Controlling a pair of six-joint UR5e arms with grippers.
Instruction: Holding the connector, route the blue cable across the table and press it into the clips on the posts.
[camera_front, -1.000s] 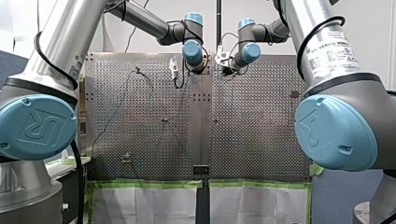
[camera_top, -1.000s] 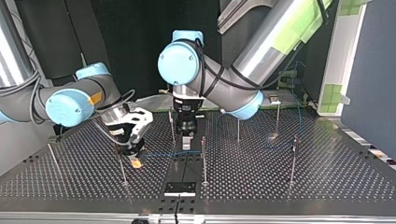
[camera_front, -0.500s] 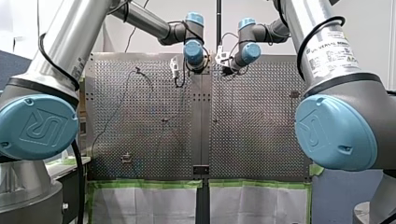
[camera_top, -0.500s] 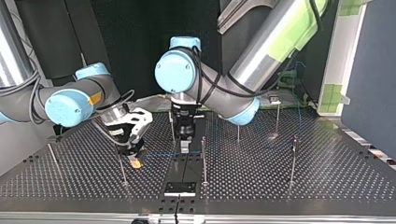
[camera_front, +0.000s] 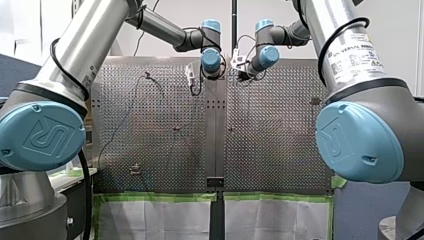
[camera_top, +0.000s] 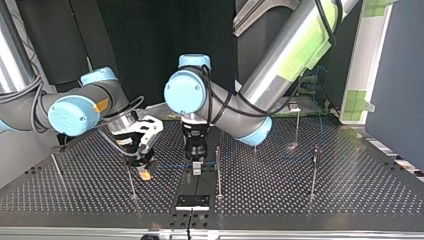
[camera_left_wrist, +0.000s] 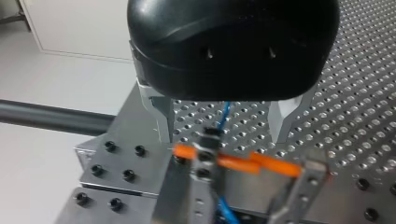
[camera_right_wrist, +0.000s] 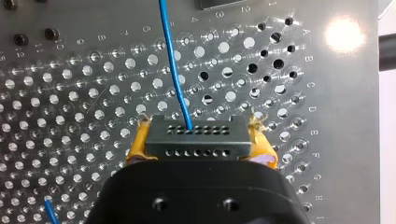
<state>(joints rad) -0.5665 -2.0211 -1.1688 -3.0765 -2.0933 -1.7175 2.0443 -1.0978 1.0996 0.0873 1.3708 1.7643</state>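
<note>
While our right gripper (camera_top: 145, 171) sits low over the perforated table (camera_right_wrist: 70, 102), its yellow pads (camera_right_wrist: 138, 144) are clamped on the grey connector (camera_right_wrist: 195, 137), and the blue cable (camera_right_wrist: 175, 74) runs out of it, ahead across the holes. Our left gripper (camera_left_wrist: 223, 126) has its metal fingers (camera_left_wrist: 161, 121) apart, the cable passing between them, with a blurry post (camera_left_wrist: 201, 186) with orange bits just ahead

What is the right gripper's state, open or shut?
Shut on the connector: in the right wrist view the right gripper's yellow pads sit against both its ends, blue cable running out ahead.
</note>
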